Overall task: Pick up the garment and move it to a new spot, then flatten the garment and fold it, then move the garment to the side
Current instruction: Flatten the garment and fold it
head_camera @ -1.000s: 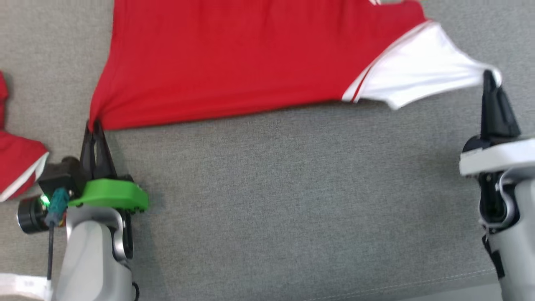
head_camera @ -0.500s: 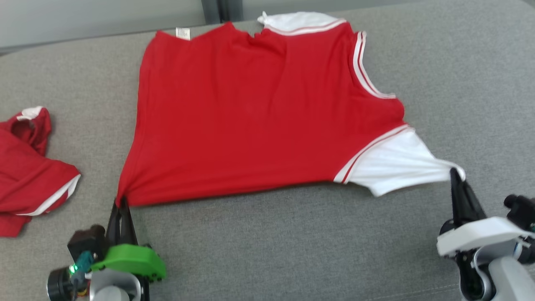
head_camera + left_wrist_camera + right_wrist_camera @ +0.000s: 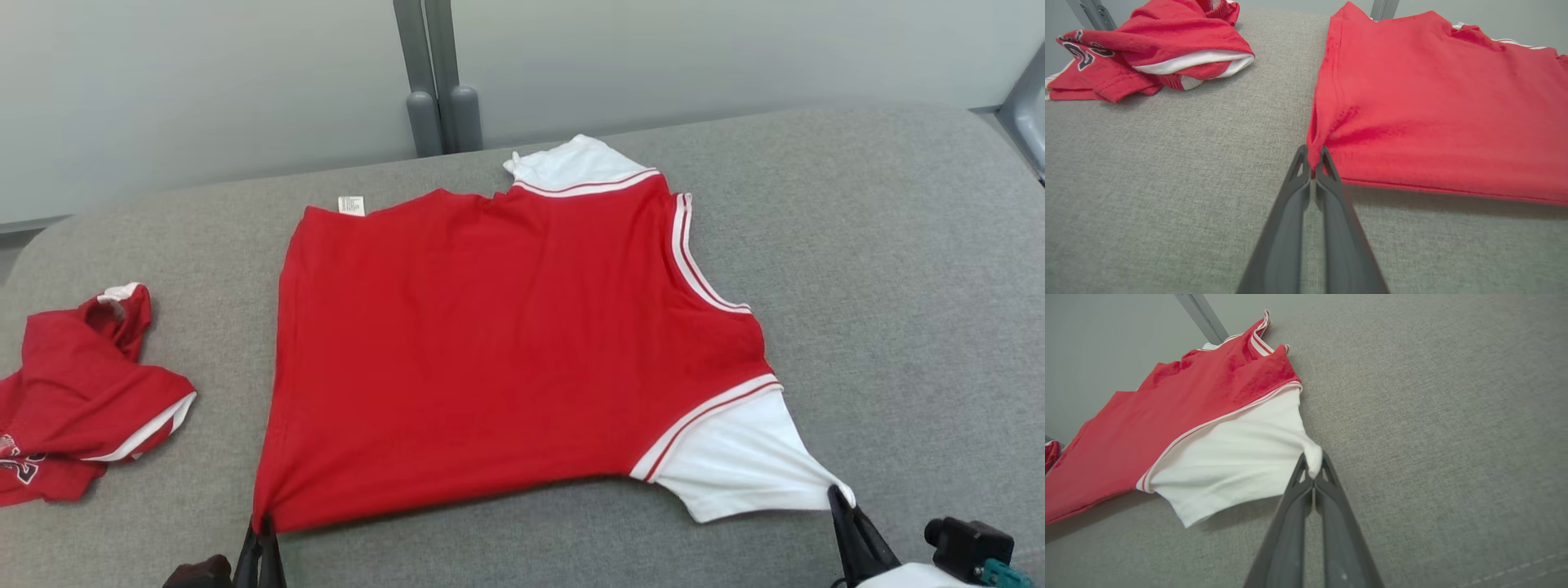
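Note:
The garment is a red shirt with white sleeves, spread mostly flat on the grey padded surface. My left gripper is shut on its near left hem corner, where the red cloth bunches between the fingers. At the lower right, my right gripper is shut on the tip of the near white sleeve, pulling it to a point. The sleeve stretches taut toward that gripper. The far white sleeve lies at the back edge.
A second red garment lies crumpled at the left, also in the left wrist view. A grey post stands behind the surface against a pale wall. Bare grey fabric extends to the right of the shirt.
The head camera has tilted up, so the whole shirt and the wall now show and both grippers sit at the bottom edge. Both grips on the shirt are unchanged.

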{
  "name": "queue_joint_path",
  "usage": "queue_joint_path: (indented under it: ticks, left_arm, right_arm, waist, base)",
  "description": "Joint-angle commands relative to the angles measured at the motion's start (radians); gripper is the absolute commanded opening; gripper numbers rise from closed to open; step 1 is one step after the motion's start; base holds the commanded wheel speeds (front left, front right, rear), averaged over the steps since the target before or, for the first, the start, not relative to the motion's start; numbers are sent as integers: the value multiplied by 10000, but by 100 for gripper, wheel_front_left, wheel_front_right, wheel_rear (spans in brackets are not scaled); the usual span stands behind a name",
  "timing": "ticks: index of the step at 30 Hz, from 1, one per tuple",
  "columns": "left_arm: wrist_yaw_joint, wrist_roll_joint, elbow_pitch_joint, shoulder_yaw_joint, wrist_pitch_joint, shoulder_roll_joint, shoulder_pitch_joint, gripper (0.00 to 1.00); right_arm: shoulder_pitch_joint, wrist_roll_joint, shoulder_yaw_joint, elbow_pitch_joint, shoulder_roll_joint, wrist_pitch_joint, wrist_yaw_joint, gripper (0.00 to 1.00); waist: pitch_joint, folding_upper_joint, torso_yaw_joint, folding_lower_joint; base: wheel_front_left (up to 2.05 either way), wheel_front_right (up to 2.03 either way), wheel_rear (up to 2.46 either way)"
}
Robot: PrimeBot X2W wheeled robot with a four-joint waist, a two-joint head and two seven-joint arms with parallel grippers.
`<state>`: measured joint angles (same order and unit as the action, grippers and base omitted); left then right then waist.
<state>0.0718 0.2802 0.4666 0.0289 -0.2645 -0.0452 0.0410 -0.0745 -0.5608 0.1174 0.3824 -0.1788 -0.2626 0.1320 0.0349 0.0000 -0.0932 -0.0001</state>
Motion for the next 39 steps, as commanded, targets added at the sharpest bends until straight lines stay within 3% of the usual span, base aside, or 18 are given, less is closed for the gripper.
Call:
queue_joint_path:
  ticks: [1, 9, 16, 24, 39]
  left_arm:
    - [123, 86, 24, -52, 5, -100, 286, 0]
    - [116, 249, -61, 239, 5, -95, 974, 0]
    - [-57, 121, -534, 427, 3, -94, 504, 0]
    - [-144, 113, -768, 514, 3, -89, -907, 0]
    - [209, -14, 309, 582, 3, -86, -3561, 0]
  right_arm:
    - [-307, -6, -56, -39, -34, -33, -23, 0]
    - [-1085, -121, -150, -417, -112, -33, -23, 0]
    - [-495, -152, -441, -1107, -78, -32, -23, 0]
    - [1181, -131, -297, -1224, -381, -32, -22, 0]
    - [4888, 126, 202, 712, -440, -32, -20, 0]
  waist:
    - [-304, 0, -4, 1]
    - [-462, 0, -75, 1]
    - [-295, 0, -62, 1]
    - [270, 0, -52, 1]
    - [2169, 0, -48, 1]
  base:
    - [0, 0, 0]
    - [0, 0, 0]
    - [0, 0, 0]
    - [0, 0, 0]
    - [0, 0, 0]
